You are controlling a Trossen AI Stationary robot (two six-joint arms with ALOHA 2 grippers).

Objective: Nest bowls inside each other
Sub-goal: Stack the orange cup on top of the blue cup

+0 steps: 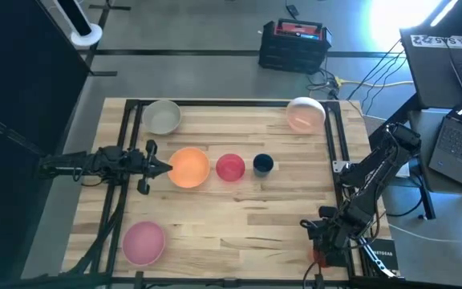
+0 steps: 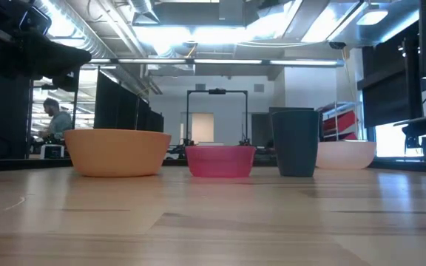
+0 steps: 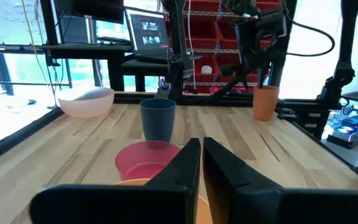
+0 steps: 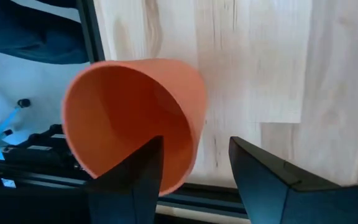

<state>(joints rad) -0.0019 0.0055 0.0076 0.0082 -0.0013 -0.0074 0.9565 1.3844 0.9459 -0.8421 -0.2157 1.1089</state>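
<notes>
A small orange-red cup stands upright at the table's near right corner. My right gripper is open and points steeply down over it. One finger is inside the cup's mouth and the other is outside its wall, with a gap on the outer side. In a row at mid-table sit an orange bowl, a red-pink bowl and a dark blue cup. A grey-white bowl and a pale peach-pink bowl sit at the far side, and a pink bowl at the near left. My left gripper is shut, level, just left of the orange bowl.
Black frame rails run along the table's left and right sides, and the small cup stands close to the right rail and the near edge. Laptops and a black-and-red case lie off the table. Bare wood lies between the row and the near edge.
</notes>
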